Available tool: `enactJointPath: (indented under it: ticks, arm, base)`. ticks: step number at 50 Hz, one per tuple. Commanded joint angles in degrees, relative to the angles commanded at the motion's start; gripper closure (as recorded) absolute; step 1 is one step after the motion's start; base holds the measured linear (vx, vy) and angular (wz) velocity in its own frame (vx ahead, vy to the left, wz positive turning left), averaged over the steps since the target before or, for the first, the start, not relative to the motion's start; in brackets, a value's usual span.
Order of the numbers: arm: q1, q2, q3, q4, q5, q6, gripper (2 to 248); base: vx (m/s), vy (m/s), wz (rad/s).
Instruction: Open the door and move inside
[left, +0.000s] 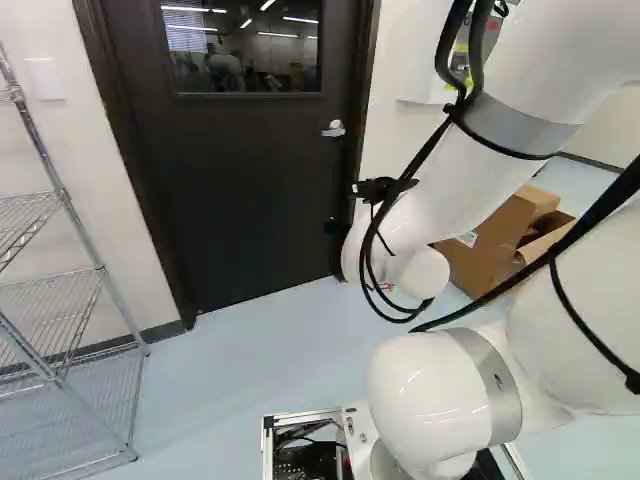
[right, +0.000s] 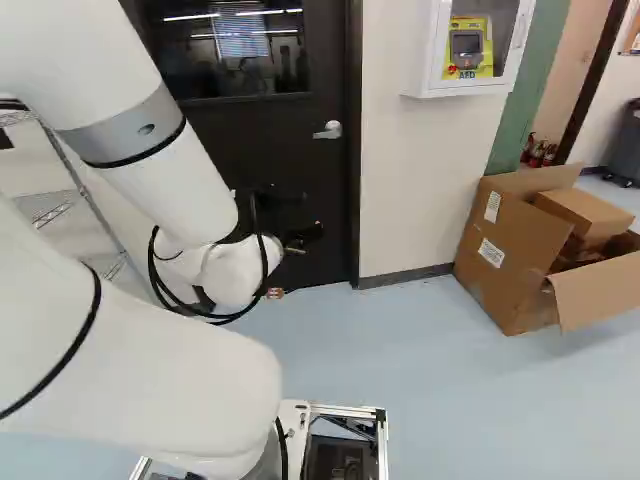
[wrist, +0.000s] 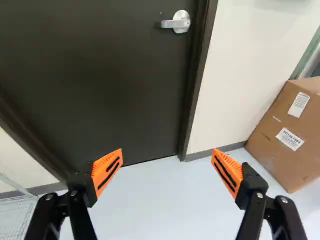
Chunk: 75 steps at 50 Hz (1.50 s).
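Note:
My gripper (right: 290, 264) hangs low in front of the dark door (right: 320, 190) in the right base view, below the height of the silver lever handle (right: 328, 130). Seen from the wrist, the gripper (wrist: 167, 159) is wide open, its orange pads far apart with nothing between them. Ahead of it the door (wrist: 100, 75) stands closed in its frame. The handle (wrist: 176, 23) is farther ahead, near the door's edge on the cardboard-box side, apart from the fingers. In the left base view the door (left: 250, 180) has a window above; the arm hides most of the gripper there.
A wire shelf rack (left: 100, 270) stands left of the door. On the other side, a wall cabinet (right: 465, 88) with a yellow device hangs above the floor, and an open cardboard box (right: 510, 250) sits near the wall. Pale floor (left: 240, 350) lies before the door.

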Motion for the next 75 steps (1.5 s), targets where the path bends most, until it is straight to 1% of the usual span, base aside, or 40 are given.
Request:
enactJointPath:
  ticks: [15, 56, 65, 75]
  arm:
    - [0.00, 0.00, 0.00, 0.00, 0.00, 0.00, 3]
    - [0.00, 0.00, 0.00, 0.00, 0.00, 0.00, 3]
    - [0.00, 0.00, 0.00, 0.00, 0.00, 0.00, 3]
    - [0.00, 0.00, 0.00, 0.00, 0.00, 0.00, 3]
  base:
    - [0.220, 0.042, -0.227]
    - [0.213, 0.087, -0.033]
    - [0.152, 0.080, -0.029]
    - [0.017, 0.009, 0.001]
